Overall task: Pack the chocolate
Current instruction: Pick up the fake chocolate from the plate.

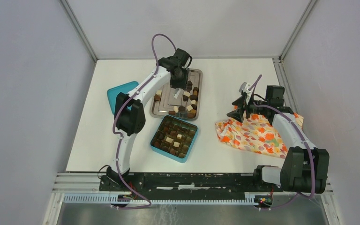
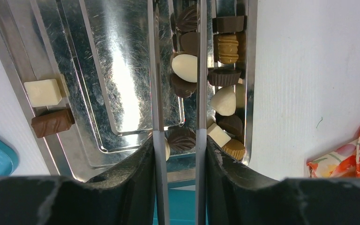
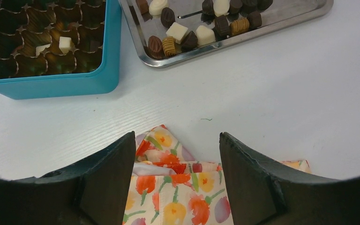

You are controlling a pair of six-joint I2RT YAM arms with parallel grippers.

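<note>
Left pincer (image 1: 179, 88) hangs over the steel tray (image 1: 165, 104), toward its far end. From the left wrist view I see its thin blades set partway apart, straddling a line of pieces on the tray floor. Nothing is pinched that I can make out.

The chocolate (image 2: 185, 67) is split between two places. Most of it is loose in the tray, crowded along the tray's right side: dark, mid-brown and cream-white bits, a white oval among them. A white cube (image 2: 42, 92) and a brown bar (image 2: 51, 123) sit by themselves at the tray's left edge, touching or nearly so. The other pieces are in the teal box (image 3: 51, 86), which sits just on the near side of the tray. I can pick out a couple of white ones (image 3: 65, 43) in its cups, but the darker ones are hard to count.

Right pincer (image 3: 177, 140) is well to the right of the tray, spread wide and empty, well above the orange floral cloth (image 1: 258, 133) lying on the desk (image 1: 225, 84). A flat teal piece (image 1: 119, 91) lies left of the tray, half hidden by the left arm.
</note>
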